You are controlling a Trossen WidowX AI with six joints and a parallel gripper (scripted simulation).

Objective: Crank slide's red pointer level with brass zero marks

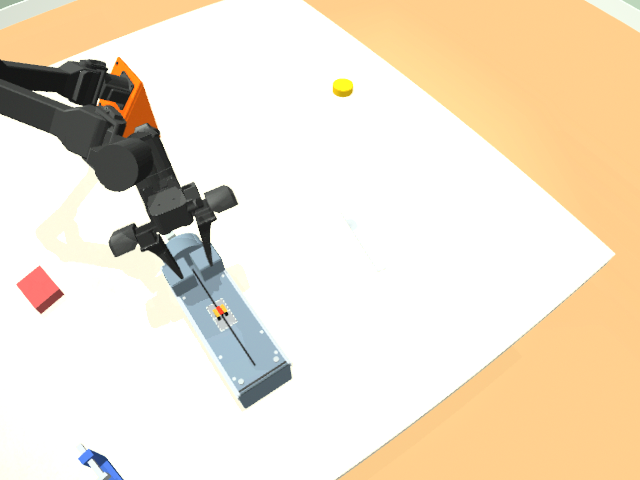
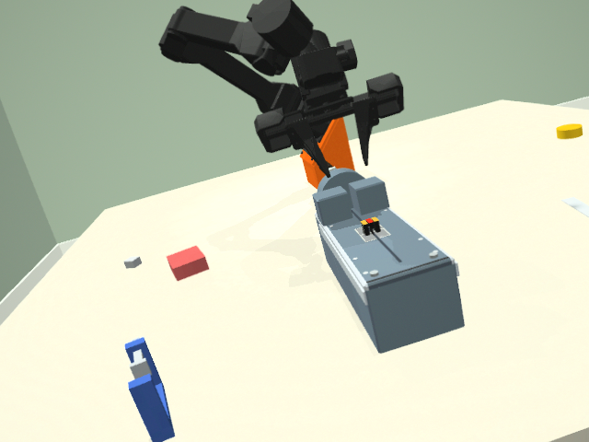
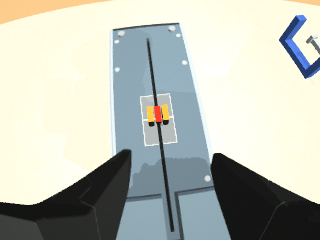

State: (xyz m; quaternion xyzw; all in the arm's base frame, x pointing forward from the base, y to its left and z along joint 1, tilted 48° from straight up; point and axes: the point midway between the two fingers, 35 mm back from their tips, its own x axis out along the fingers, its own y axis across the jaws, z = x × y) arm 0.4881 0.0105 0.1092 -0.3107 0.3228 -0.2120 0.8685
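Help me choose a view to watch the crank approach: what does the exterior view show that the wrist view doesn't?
Only the exterior view shows the arm, the round crank wheel behind the two raised blocks, the machine's side walls, the red block, the small grey piece and the yellow disc.

Only the wrist view looks straight down the slot between the fingertips, with the orange floor beyond the table.

Both show the grey machine, the red pointer between the brass marks, the half-closed gripper and the blue clamp.
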